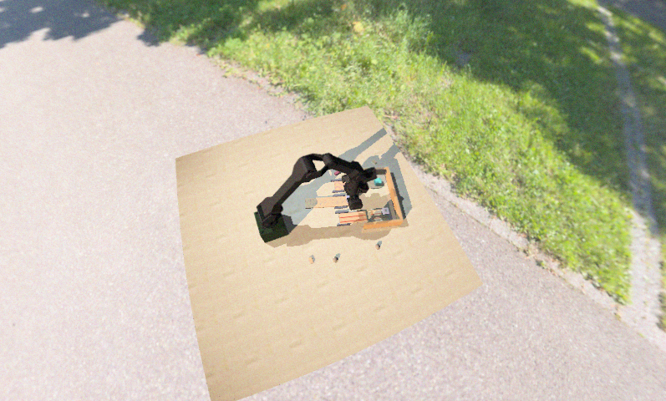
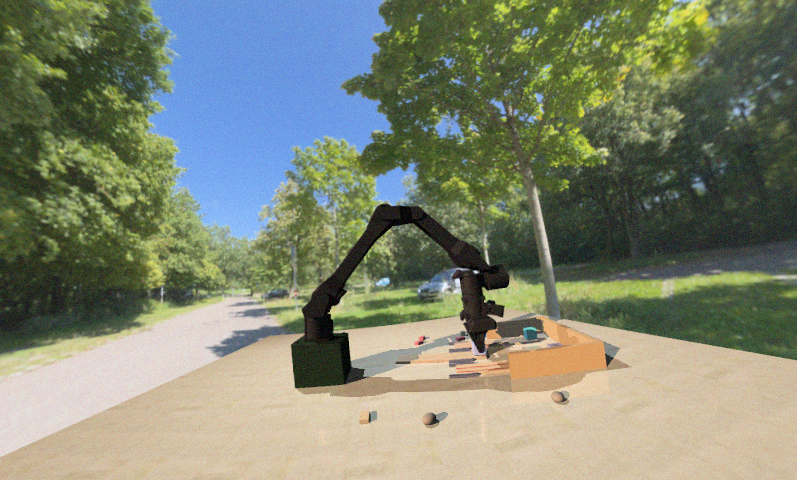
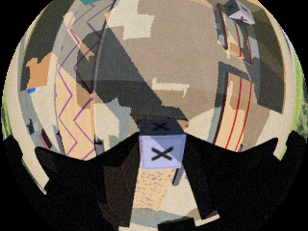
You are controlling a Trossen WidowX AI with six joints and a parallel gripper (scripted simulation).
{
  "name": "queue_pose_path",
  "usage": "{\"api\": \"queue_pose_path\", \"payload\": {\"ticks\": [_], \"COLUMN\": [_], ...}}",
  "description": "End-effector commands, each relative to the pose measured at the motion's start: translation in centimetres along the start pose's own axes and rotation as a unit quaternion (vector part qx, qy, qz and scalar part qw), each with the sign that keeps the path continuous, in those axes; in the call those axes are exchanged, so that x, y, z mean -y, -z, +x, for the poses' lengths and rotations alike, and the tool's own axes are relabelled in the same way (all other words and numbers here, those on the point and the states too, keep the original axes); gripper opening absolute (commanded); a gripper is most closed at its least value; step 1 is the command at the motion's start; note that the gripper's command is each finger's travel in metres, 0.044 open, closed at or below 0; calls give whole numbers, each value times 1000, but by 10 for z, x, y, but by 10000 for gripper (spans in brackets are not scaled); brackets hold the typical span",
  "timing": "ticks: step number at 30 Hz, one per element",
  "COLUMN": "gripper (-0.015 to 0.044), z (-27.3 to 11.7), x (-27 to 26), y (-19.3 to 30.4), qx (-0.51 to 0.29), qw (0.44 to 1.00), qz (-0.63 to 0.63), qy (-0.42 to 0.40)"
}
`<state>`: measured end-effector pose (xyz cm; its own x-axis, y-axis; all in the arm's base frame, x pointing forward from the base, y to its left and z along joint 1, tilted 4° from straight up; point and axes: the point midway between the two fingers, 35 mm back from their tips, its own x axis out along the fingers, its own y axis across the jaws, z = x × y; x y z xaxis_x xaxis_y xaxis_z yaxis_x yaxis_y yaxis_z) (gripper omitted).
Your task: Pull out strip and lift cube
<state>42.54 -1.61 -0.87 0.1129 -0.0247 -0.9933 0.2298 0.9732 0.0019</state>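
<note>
My gripper (image 2: 479,351) (image 3: 160,137) is shut on a lilac cube (image 3: 162,153) marked with a black X. The cube is low at the speckled strip (image 1: 326,202) (image 3: 153,185); whether it touches the strip cannot be told. In the top view the arm hides the cube. A red-lined strip (image 1: 351,217) (image 3: 234,111) lies to one side, crossed by a dark band, with another pale X-marked cube (image 1: 385,210) (image 3: 242,14) at its far end. A purple zigzag strip (image 3: 72,103) lies on the other side, with a teal cube (image 1: 378,181) (image 2: 530,333) at its far end.
An orange-walled frame (image 1: 394,193) (image 2: 557,359) stands around the strips' far ends. Short dark guides flank the strips. Two brown balls (image 2: 429,418) (image 2: 557,396) and a small tan block (image 2: 364,417) lie outside it. A red object (image 2: 420,340) lies behind the strips.
</note>
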Motion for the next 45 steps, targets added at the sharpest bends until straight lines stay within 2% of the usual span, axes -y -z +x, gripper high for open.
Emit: {"api": "queue_pose_path", "payload": {"ticks": [1, 15, 23, 38, 45], "gripper": [0, 0, 0, 0, 0], "z": [-4, -39, -40, -40, -50], "x": [3, 11, 12, 22, 23], "y": [9, 56, 60, 113, 115], "qx": [-2, -6, -7, -9, -9], "qw": [1000, 1000, 1000, 1000, 1000], "qz": [5, -1, -2, -2, -2], "qy": [3, 0, 0, 0, 0]}}
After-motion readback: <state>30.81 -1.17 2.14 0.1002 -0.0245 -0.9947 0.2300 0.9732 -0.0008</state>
